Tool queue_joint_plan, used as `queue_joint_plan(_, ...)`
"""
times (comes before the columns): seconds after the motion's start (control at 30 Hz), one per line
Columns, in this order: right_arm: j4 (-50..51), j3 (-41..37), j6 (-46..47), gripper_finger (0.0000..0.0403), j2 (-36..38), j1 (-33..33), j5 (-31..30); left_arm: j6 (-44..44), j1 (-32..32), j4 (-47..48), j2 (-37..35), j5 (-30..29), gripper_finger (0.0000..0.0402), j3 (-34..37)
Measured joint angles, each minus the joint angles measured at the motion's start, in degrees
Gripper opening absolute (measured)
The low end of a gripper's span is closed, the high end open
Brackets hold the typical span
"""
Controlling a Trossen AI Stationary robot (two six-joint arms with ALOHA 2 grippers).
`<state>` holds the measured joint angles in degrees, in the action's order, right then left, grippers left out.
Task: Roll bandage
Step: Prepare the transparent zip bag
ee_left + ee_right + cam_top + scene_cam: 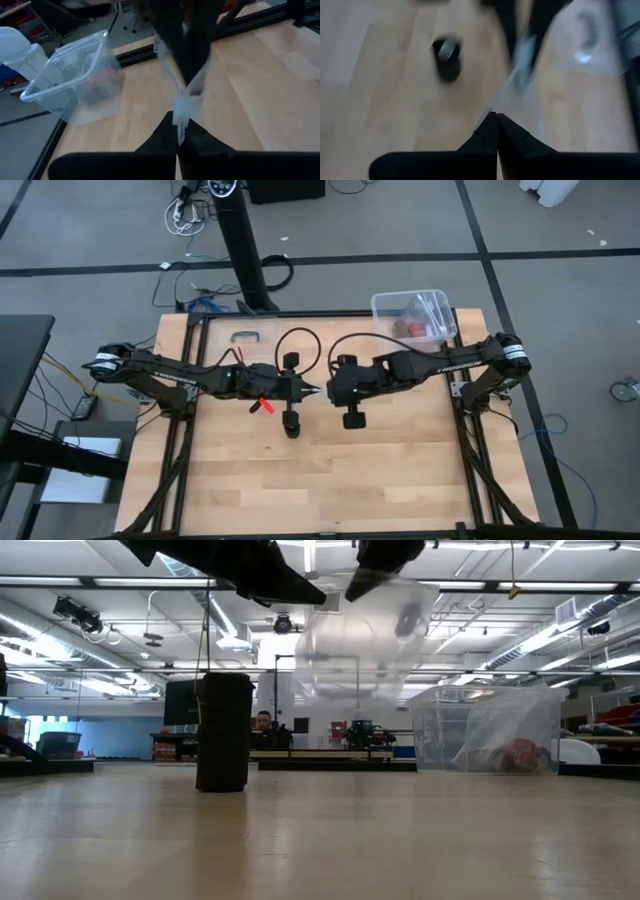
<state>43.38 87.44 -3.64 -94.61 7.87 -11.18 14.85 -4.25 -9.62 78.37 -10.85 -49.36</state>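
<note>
Left arm reaches in from the table's left edge to mid-table. The left gripper (312,391) has its jaws pinched fully together on one end of the clear plastic wrapper (370,640). The left wrist view shows the film crimped between its fingertips (172,131).

The bandage (291,423) stands on the table (400,470) just in front of the left gripper – a compact dark upright cylinder in the low view, apart from both grippers and touched by neither. It does not show as a flat strip here. It reads as a tight roll, loose of its packaging.

The wrapper hangs in the air at centre, stretched between the two grippers and well clear of the tabletop. It looks empty, though the film is too glary to be sure. Likely reason for the two-ended hold: pulling the film from both sides to open it or keep it out of the way of the roll below.

The right gripper (333,390) faces the left one nose to nose, its jaws likewise closed tight on the wrapper's other end. The right wrist view shows film running out from the closed tips.

A clear plastic box (378,305) sits at the far right corner, holding something red and some clear material; it is well apart from the work.

Judgement: rolling is not under way – both grippers are occupied with the wrapper, so it must be set aside first
</note>
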Motion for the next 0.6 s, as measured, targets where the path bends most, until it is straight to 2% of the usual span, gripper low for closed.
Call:
queue_joint_plan(0.13,-3.85,-1.78,0.06,0.0018,0.09,-0.04,-4.99,-0.55,-0.53,0.35,0.0,0.07,0.0003,0.0)
queue_joint_plan(0.27,-4.48,-3.14,0.06,0.0062,0.06,-0.23,-2.21,-0.59,-1.78,0.11,0.0,0.19,0.0003,0.02)
queue_joint_plan(0.43,-5.35,-4.36,0.11,0.0126,-0.02,-0.23,-1.86,-0.79,-2.28,-0.36,0.0,-0.7,0.0003,0.02)
queue_joint_plan(0.53,-6.21,-5.23,-1.15,0.0121,-0.02,-0.14,-1.35,-2.62,-2.33,-0.59,0.0,-1.1,0.0003,0.02)
queue_joint_plan(0.6,-6.41,-5.71,-3.1,0.0084,-0.02,0.34,-1.41,-3.25,-2.64,-0.72,0.0,-1.28,0.0003,0.02)
